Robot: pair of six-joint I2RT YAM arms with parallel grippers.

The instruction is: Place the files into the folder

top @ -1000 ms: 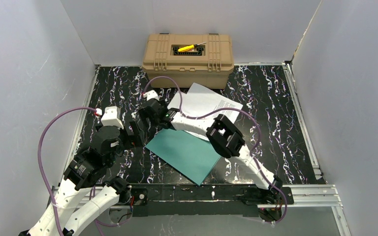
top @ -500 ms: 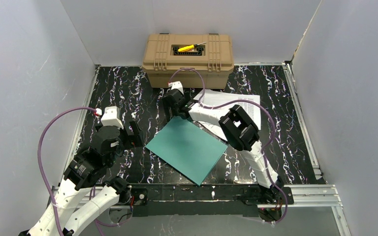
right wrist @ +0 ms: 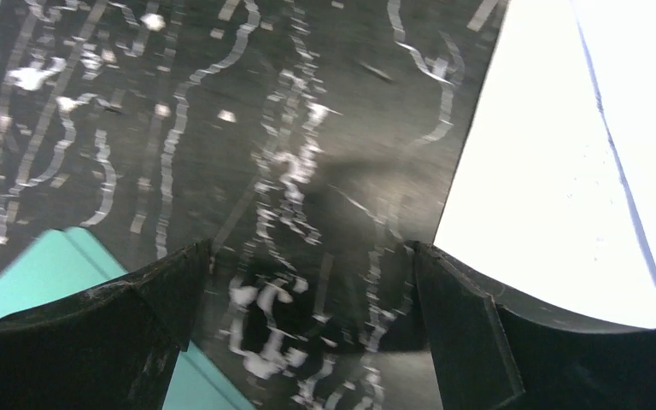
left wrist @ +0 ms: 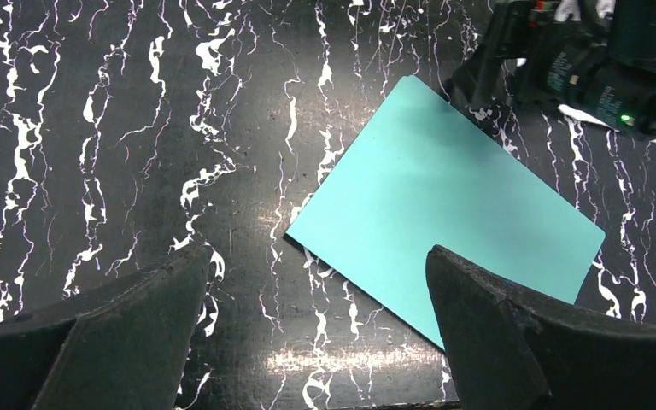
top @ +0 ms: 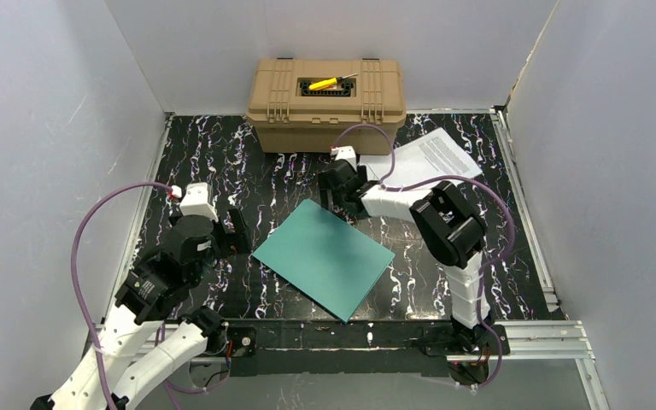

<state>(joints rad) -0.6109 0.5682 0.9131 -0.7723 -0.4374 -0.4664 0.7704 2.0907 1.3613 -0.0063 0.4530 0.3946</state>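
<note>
Starting left of the teal folder (top: 325, 256), the left gripper (top: 237, 229) hangs wide open and empty; nudging the closed cover there could skate the folder away instead of lifting it. At the folder's far corner the right gripper (top: 335, 195) gapes empty too. The files (top: 434, 156) lie flat beyond the folder's far right, beside the tan toolbox (top: 329, 102); pinching such thin sheets risks crumpling them or shoving them against the side rail (top: 525, 213). Bare tabletop (top: 508, 248) right of the folder leaves room.
</note>
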